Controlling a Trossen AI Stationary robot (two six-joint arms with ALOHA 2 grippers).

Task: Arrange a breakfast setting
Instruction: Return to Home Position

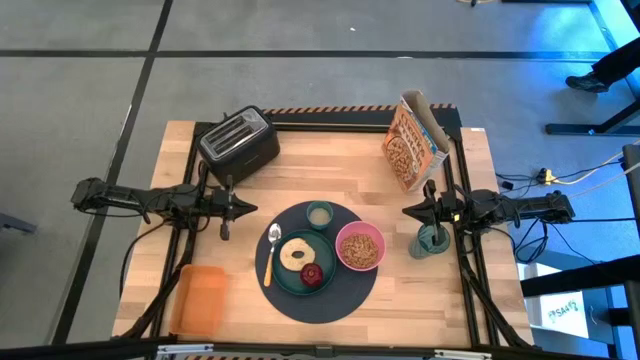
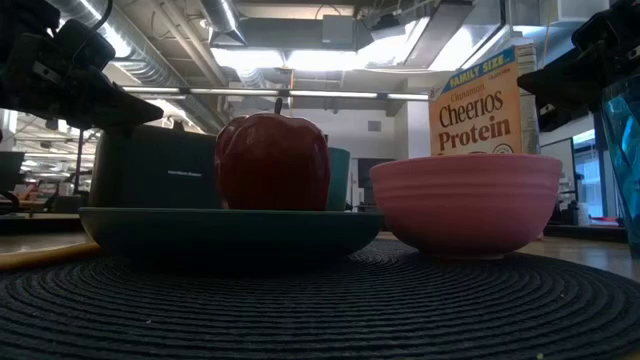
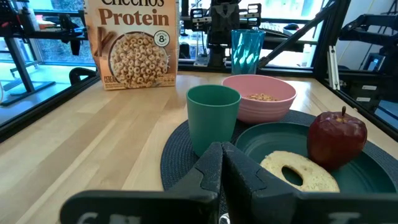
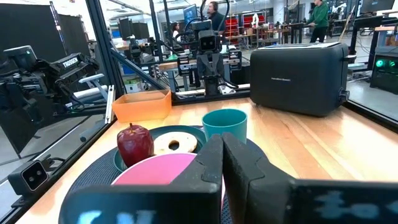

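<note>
A round dark mat (image 1: 322, 296) lies at the table's near middle. On it stand a teal plate (image 1: 287, 277) with a bagel (image 1: 296, 253) and a red apple (image 1: 313, 274), a pink bowl (image 1: 360, 246) of cereal and a small teal-green cup (image 1: 320, 214). An orange-handled spoon (image 1: 269, 262) lies on the mat, just left of the plate. A teal tumbler (image 1: 430, 242) stands on the wood right of the mat. My left gripper (image 1: 246, 208) is shut and empty, left of the cup. My right gripper (image 1: 408, 211) is shut and empty, right of the bowl, just beyond the tumbler.
A black toaster (image 1: 238, 143) stands at the far left and a cereal box (image 1: 412, 140) at the far right. A flat orange tray (image 1: 202, 297) lies at the near left corner. Bare wood shows between the toaster and the box.
</note>
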